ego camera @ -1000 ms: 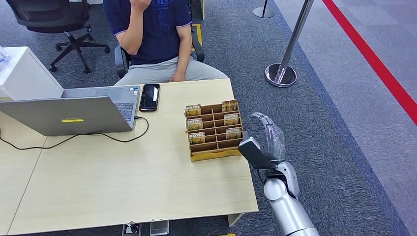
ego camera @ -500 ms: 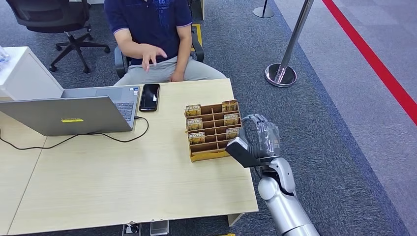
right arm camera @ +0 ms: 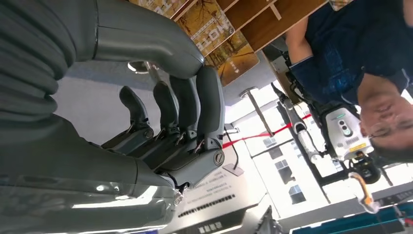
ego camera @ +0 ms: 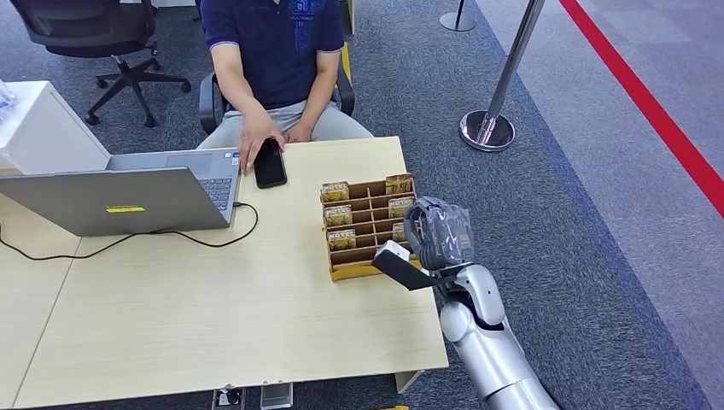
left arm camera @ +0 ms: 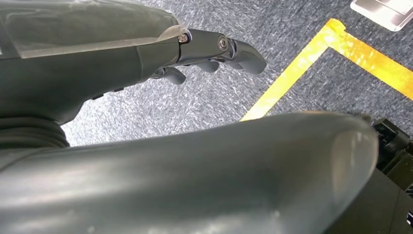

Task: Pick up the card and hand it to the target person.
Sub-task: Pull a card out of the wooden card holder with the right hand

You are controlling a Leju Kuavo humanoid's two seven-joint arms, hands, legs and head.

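While right hand (ego camera: 437,235) fingers curl | wooden table (ego camera: 213,325); grey carpet (ego camera: 598,256)

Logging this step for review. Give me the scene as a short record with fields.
right hand: at the rack's near right corner, fingers curled by the nearest right-column card; a hold is not clear
left hand: hanging over carpet, holding nothing
rack: wooden, on the table, with cards in two columns
person: seated across the table, one hand on the phone
laptop: open, at the table's left
task state: no card lifted out
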